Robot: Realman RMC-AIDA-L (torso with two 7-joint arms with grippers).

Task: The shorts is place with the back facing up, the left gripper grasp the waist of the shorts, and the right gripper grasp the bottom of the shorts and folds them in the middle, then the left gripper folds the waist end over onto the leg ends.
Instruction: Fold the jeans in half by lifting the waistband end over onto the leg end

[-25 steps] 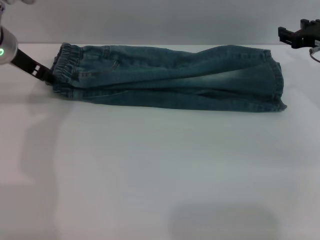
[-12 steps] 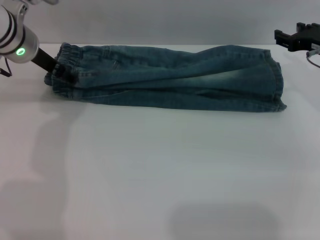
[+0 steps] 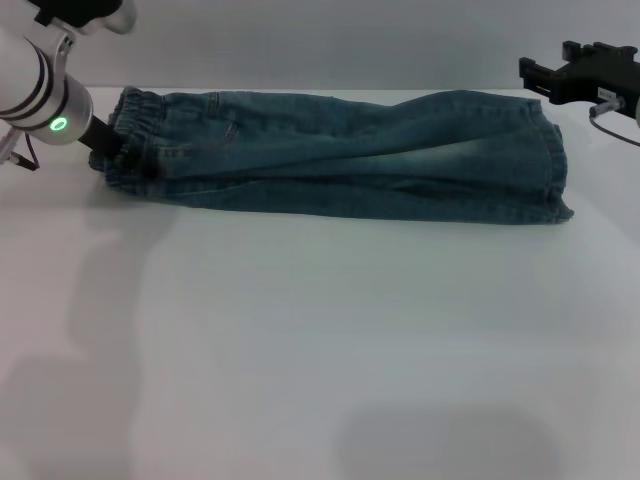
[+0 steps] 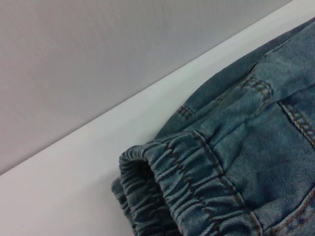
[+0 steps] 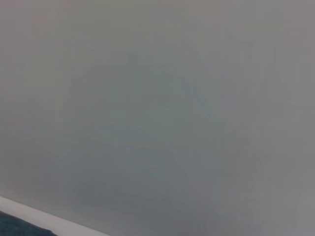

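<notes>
Lying lengthwise across the far part of the white desk (image 3: 320,340), the shorts (image 3: 340,155) are seen in the head view folded into a long band, with the gathered waist (image 3: 130,135) at the robot's left and the leg ends (image 3: 552,165) at its right. The left gripper (image 3: 108,150) is pressed against the waist end, its black fingers set at the elastic band and its green ring light lit on the silver arm. Whether those fingers are clenched on the denim cannot be told, as the tips are lost against the dark cloth. The right gripper (image 3: 560,78) is held above the desk near the far right corner of the shorts, apart from the hems; its fingers are parted.

From the left wrist view, the ruffled waist (image 4: 172,182) is shown close up, doubled over itself, with orange stitching and a seam of a back pocket (image 4: 295,123) beside it.

From the right wrist view, mostly a plain grey wall (image 5: 157,98) is shown, with a strip of the desk (image 5: 49,222) and a dark sliver of the shorts (image 5: 15,227) at one corner.
</notes>
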